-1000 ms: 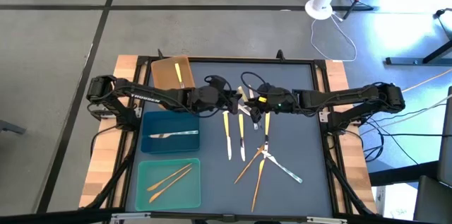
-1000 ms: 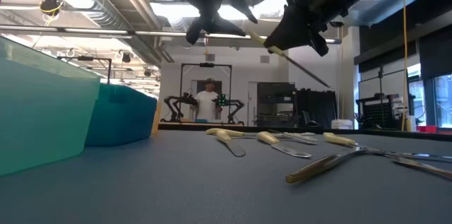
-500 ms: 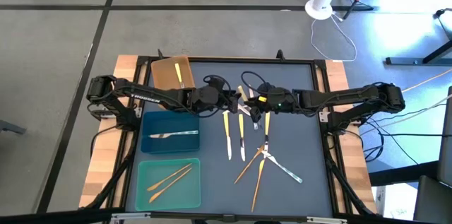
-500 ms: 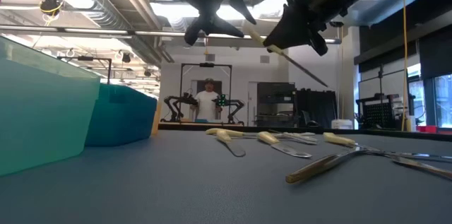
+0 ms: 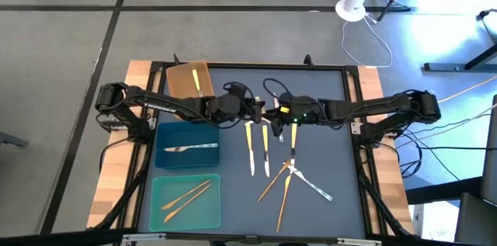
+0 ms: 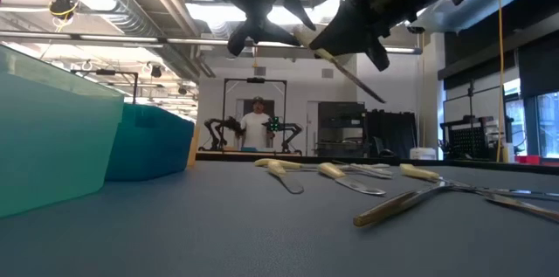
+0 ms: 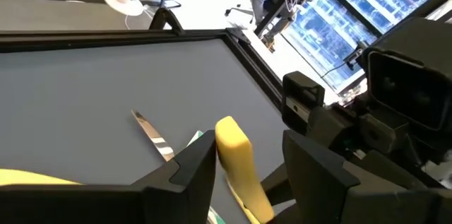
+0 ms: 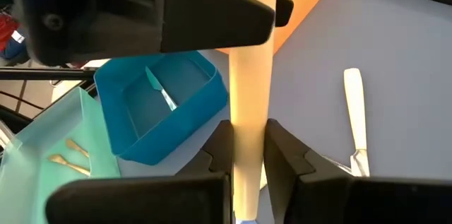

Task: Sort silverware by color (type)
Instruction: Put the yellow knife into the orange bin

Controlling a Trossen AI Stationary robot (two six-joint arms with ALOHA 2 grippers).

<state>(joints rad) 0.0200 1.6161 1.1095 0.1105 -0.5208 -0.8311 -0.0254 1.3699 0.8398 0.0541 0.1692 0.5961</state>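
Right gripper (image 8: 248, 155) clamped on a yellow-handled, silver-bladed knife (image 8: 252, 75), now carried closer to the open left gripper (image 7: 247, 164), handle end between its fingers (handover looks imminent). Beyond: loose silverware (image 5: 268, 147) mid-table; brown tray (image 5: 183, 81) far left, likely destination.

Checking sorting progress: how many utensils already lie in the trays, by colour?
Yellow-handled: 1, in the brown tray
Silver: 1, in the blue tray
Gold: 2, in the teal tray
Total: 4
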